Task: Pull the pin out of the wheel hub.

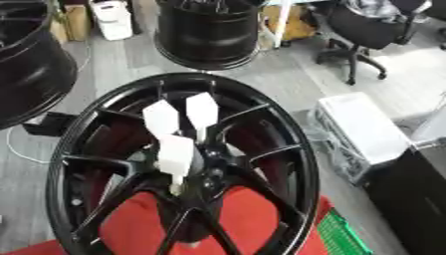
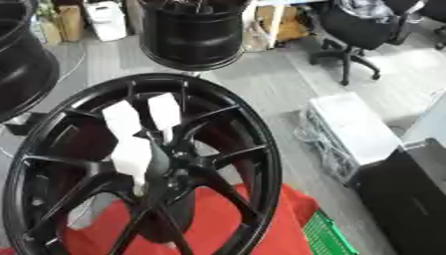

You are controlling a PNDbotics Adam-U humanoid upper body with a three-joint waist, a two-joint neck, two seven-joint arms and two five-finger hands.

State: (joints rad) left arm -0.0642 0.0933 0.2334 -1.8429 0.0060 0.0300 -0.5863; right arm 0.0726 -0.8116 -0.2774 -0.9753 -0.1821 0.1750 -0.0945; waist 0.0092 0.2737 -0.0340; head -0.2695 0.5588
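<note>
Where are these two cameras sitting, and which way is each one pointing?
Left eye view: in the robot's head, looking down at the black wheel hub with white pins at its centre; no hand shows.
Right eye view: beside it in the head, facing the same way, the hub shifted left; no hand shows.
Shared: the hub, the red surface under it, the green crate, the office chair.

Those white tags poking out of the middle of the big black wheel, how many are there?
3. Two white tags stand side by side above the hub, one left, one right. The third sits lower, over the hub. More could be hidden behind them.
</note>
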